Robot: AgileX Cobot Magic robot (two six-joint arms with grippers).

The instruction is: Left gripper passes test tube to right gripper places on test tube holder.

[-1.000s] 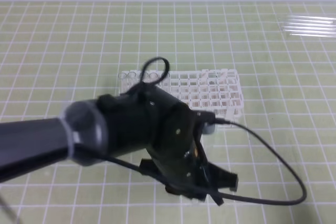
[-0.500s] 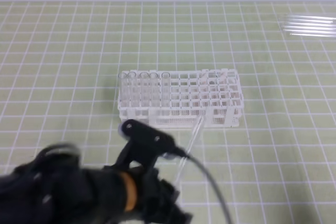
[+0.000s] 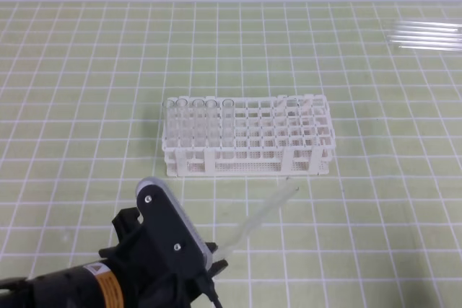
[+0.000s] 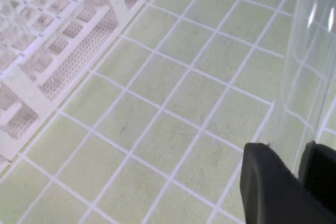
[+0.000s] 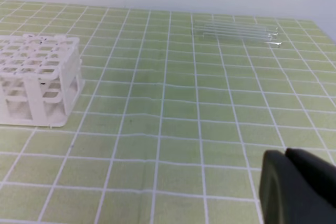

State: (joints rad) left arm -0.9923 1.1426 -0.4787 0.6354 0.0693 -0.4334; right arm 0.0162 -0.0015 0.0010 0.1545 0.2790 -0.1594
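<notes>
The left gripper [image 3: 211, 259], on the arm with the orange band, sits at the bottom left of the high view, shut on the lower end of the test tube [image 3: 263, 213]. The clear tube slants up and right toward the front of the test tube holder [image 3: 249, 160] without touching it. In the left wrist view the tube [image 4: 307, 61] rises between the two black fingers [image 4: 268, 179], and the gripper [image 4: 291, 153] grips it low down. The right gripper [image 5: 296, 182] shows only in its own wrist view, shut and empty, well right of the holder [image 5: 39, 77].
Several clear tubes [image 3: 196, 110] stand in the left end of the holder. A bundle of spare tubes [image 3: 426, 35] lies on the green grid mat at the far right, also visible as a row of tubes [image 5: 236, 30] in the right wrist view.
The left arm has pulled back from over the holder to the bottom left corner, taking the tube with it. The holder is uncovered now.
</notes>
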